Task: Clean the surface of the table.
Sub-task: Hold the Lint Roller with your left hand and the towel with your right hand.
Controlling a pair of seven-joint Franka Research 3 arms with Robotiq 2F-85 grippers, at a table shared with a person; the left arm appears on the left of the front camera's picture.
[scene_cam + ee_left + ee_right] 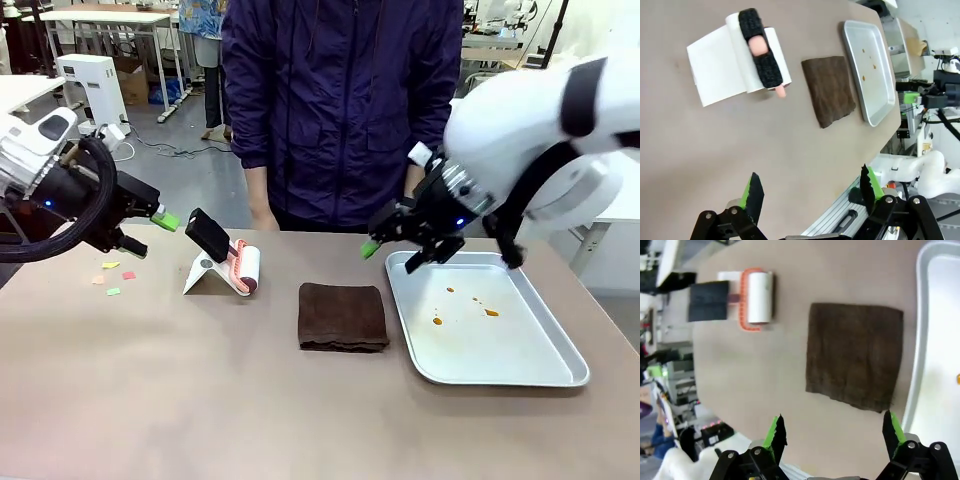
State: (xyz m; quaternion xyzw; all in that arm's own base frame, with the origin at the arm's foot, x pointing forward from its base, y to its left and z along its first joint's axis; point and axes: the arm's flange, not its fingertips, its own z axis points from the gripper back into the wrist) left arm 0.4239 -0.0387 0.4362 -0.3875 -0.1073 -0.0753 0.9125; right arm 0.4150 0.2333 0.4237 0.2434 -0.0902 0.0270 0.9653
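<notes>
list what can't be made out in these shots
- Front view: coloured scraps on the table, too small to identify.
- Front view: orange spots on the tray, too small to identify.
- Right wrist view: tray cut off by the right edge.

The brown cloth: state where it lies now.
Front view: the brown cloth lies flat on the table, between the lint roller on its left and the metal tray on its right.
</notes>
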